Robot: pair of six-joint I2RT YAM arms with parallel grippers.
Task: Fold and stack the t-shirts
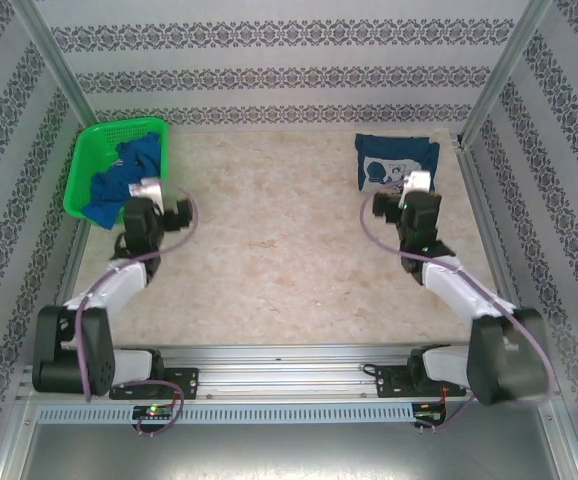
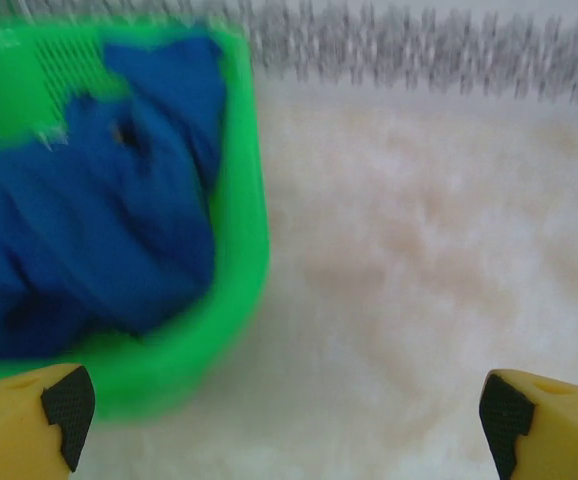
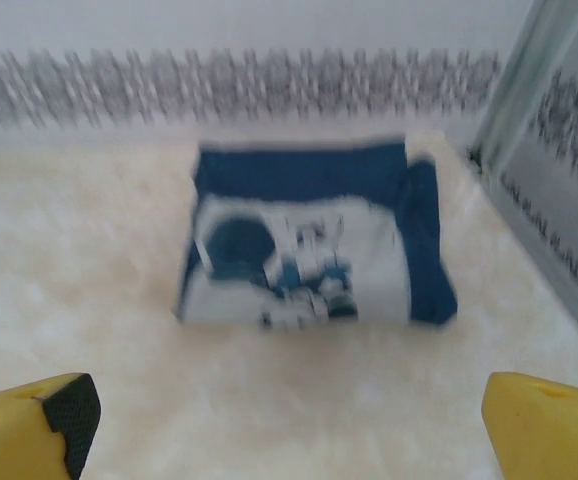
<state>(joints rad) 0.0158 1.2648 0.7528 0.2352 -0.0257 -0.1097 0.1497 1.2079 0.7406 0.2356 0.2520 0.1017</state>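
top external view: left fingers (image 2: 29,420), spread wide, empty, just short of the green basket (image 2: 244,230). crumpled blue t-shirts (image 2: 99,230), heaped inside the basket. right fingers (image 3: 39,415), spread wide, empty, well apart from the basket. folded t-shirt (image 3: 309,250), print up, flat on the surface (image 3: 89,330), far across from the basket.
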